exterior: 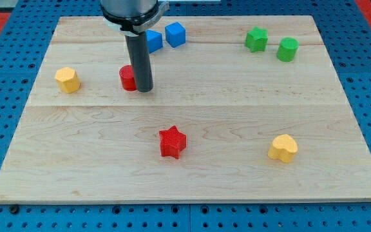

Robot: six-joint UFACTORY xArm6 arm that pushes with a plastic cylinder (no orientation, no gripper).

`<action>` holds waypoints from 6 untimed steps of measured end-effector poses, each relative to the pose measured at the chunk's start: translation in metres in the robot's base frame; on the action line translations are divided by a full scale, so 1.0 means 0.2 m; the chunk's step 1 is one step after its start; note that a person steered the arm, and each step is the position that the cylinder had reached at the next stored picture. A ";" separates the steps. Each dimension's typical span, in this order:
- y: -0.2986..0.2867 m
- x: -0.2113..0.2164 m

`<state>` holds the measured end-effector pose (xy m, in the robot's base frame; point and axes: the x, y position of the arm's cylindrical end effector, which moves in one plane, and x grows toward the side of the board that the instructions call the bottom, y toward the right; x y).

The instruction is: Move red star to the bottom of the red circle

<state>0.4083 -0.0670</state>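
Far toward the view's left of my tip (145, 89), near the board's (192, 183) left edge: a yellow block (67, 80), shape hard to make out, well apart from everything and out of the job's way.

Touching or just beside my tip, on its left: the red circle (128, 78), partly hidden behind the rod, so contact cannot be settled. No jaws on this rig, only a plain rod, so nothing to open, close or grip; pushing is done by the rod's side alone.

Just above and right of my tip, toward the view's top: two blue blocks, the nearer one (154, 41) half masked by the rod, the other a blue cube (175, 34) beside it.

Below and slightly right of my tip, well apart: the red star (172, 142), lying alone on open wood. Probably not yet in place, being lower and to the right of the spot under the circle. Likely needed: bringing my tip round to the star's lower right, then pushing it up and left without knocking the circle.

Far right of my tip, up top: a green star-like block (256, 39) and a green cylinder (287, 49). Lower right: a yellow heart-like block (283, 148).
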 end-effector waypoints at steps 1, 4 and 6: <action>0.30 0.17; 0.32 0.75; 0.10 0.37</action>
<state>0.4819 -0.0471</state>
